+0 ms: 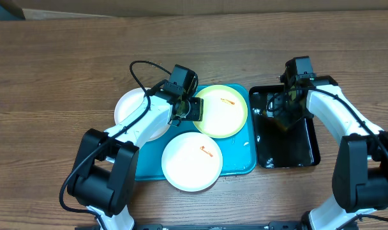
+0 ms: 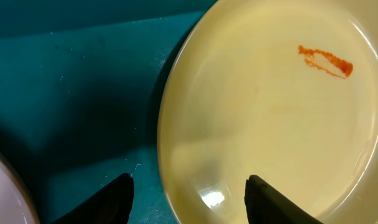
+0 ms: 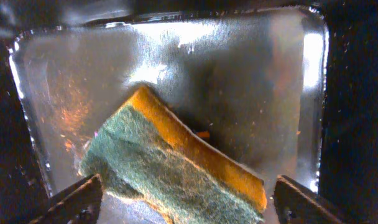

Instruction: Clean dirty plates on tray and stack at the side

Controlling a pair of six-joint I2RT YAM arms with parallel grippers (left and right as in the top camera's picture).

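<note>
The turquoise tray (image 1: 240,161) holds the yellow-green rimmed plate (image 1: 221,110) with an orange-red smear and a white plate (image 1: 191,161) with a smear at its front. A second white plate (image 1: 133,110) lies at the tray's left edge, partly under my left arm. My left gripper (image 1: 189,110) is open, its fingers astride the yellow-green plate's left rim (image 2: 176,143); the tray floor (image 2: 77,93) shows beside it. My right gripper (image 1: 284,110) is open over the black tray, its fingers on either side of a green-and-orange sponge (image 3: 170,168).
The narrow black tray (image 1: 304,156) sits right of the turquoise tray, its shiny wet floor (image 3: 239,81) under the sponge. Bare wooden table (image 1: 53,76) lies all around.
</note>
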